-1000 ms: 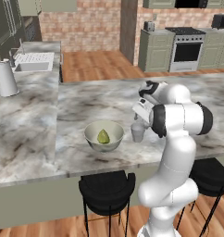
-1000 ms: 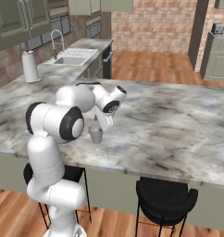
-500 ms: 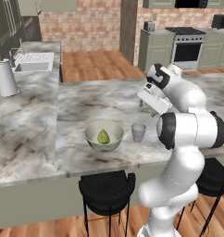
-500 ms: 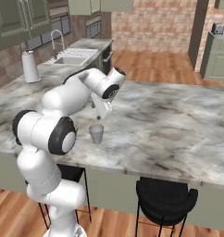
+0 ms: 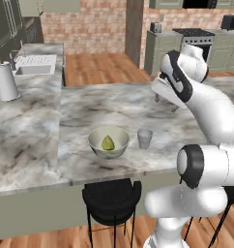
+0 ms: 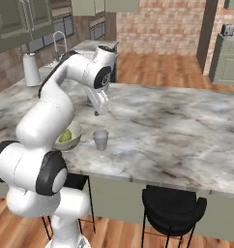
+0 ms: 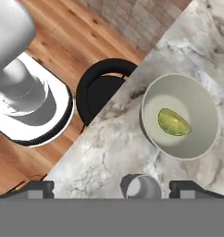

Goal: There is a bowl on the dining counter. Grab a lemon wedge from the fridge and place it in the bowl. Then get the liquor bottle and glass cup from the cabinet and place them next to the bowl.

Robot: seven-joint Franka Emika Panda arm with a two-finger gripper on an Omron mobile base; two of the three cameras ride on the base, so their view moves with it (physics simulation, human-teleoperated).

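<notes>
In the left base view we see the marble bench [image 5: 80, 109] running across the picture, with the pale bowl [image 5: 109, 142] standing near its front edge. A green lemon wedge [image 5: 108, 143] lies inside the bowl. Just beside the bowl, to its right and not touching it, stands the small glass cup [image 5: 144, 138], upright. Our white arm rises at the lower right and bends over the bench; the claw [image 5: 166, 103] hangs above the marble, behind and to the right of the cup, well apart from it. Its fingers are small and dark here, and we cannot judge their gap in this view. A black stool [image 5: 112, 194] sits under the bench edge below the bowl, and a white jug [image 5: 6, 82] stands at the far left beside the sink [image 5: 34, 66].

In the right base view the arm arches from the lower left, and the claw [image 6: 100, 109] points down above the bench [image 6: 186, 131], up and away from the glass cup [image 6: 100, 140]. The bowl [image 6: 72, 135] with the lemon wedge [image 6: 65, 136] is partly hidden behind the arm, just left of the cup. Another stool [image 6: 173, 208] stands at the near edge.

In the hand view we look down on the bowl [image 7: 182, 115] with the lemon wedge [image 7: 174, 122] in it, the glass cup [image 7: 141, 187] low between the two fingertips [image 7: 37, 189]. The claw [image 7: 116, 190] stands wide apart and holds nothing. The stool [image 7: 104, 88] shows past the bench [image 7: 109, 152] edge.
</notes>
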